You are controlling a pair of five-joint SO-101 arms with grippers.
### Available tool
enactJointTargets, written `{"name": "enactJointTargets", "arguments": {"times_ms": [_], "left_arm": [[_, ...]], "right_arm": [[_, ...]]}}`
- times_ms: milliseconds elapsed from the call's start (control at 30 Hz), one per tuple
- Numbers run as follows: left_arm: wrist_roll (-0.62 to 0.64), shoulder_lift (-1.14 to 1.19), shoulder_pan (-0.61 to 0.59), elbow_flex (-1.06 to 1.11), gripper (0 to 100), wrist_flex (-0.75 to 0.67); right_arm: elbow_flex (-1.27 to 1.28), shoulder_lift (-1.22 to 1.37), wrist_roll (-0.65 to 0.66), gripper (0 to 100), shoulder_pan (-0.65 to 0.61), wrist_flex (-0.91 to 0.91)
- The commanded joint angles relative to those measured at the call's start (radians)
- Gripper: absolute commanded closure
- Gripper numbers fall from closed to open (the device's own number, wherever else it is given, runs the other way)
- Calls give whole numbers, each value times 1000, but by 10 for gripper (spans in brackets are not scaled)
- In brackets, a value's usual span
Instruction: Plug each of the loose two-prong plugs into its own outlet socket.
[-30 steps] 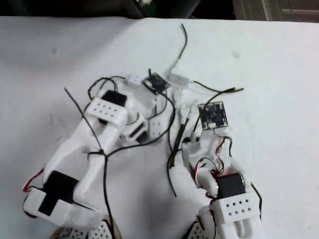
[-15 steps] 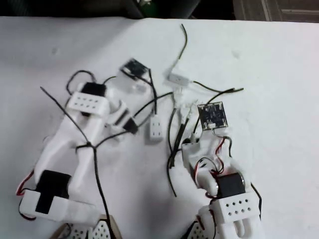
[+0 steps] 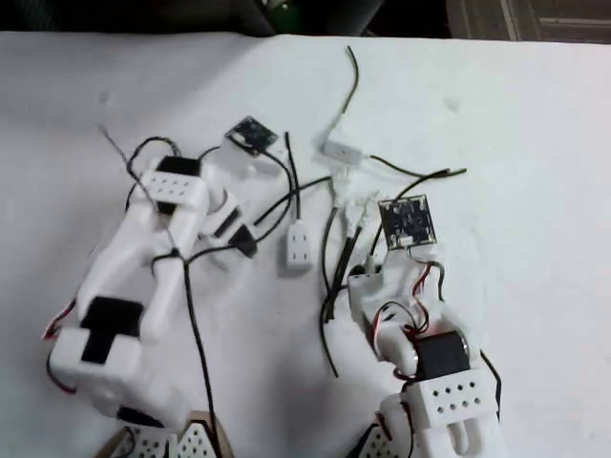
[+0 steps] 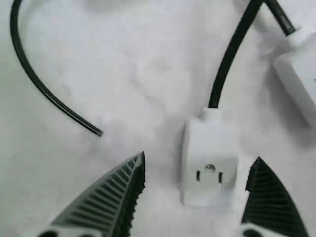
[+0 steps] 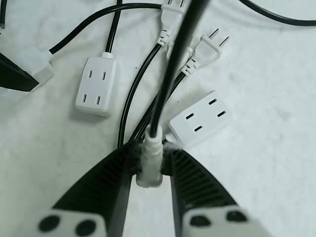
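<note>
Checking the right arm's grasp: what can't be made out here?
Right wrist view: tip of the held cable end, prongs or not, hidden inside the right gripper.
Left wrist view: white block, cut off by the edge.
High view: prongs of the loose plugs, too small.

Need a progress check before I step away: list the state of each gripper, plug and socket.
left gripper: open, either side of the single socket.
single socket: lying flat, empty.
right gripper: shut on the white cord end.
white cord end: clamped, face hidden.
four-slot socket block: flat, empty.
second socket block: flat, empty.
loose plug: unplugged, prongs bare.
</note>
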Motion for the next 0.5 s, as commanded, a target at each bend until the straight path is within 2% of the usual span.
{"name": "enactJointTargets", "arguments": {"times_ms": [0, 133, 267, 467], "left_arm": [[-11, 133, 1, -123, 720, -9], [-11, 199, 2, -204, 832, 20], [-38, 223, -10, -224, 867, 41], [-92, 134, 51, -218, 982, 207]], "right_arm": [[-6, -12, -2, 981, 15, 2], [-6, -12, -2, 981, 15, 2], [-6, -12, -2, 981, 15, 2], [-6, -12, -2, 981, 15, 2]]}}
